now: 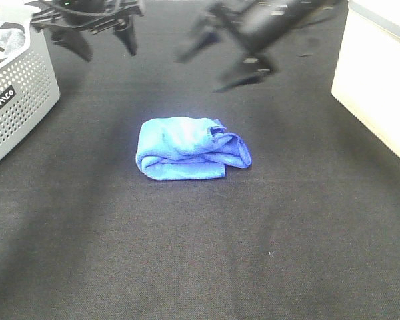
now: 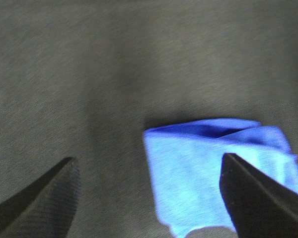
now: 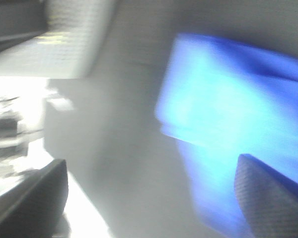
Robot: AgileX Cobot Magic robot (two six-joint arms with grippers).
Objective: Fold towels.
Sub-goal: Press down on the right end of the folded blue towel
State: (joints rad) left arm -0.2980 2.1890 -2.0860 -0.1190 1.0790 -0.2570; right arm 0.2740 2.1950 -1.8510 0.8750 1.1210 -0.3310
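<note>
A royal-blue fuzzy towel [image 1: 190, 148] lies folded into a thick bundle on the black table mat, near the middle. It also shows in the left wrist view [image 2: 213, 173] and, blurred, in the right wrist view [image 3: 233, 114]. My left gripper [image 1: 107, 40] hangs open and empty above the mat, behind and left of the towel. My right gripper [image 1: 217, 67] is open and empty, in the air behind the towel, blurred by motion. Neither gripper touches the towel.
A grey perforated plastic basket [image 1: 20, 93] stands at the left edge with cloth inside. A cream-coloured box or panel [image 1: 377, 80] borders the mat at the right. Black mat [image 1: 200, 253] spreads in front of the towel.
</note>
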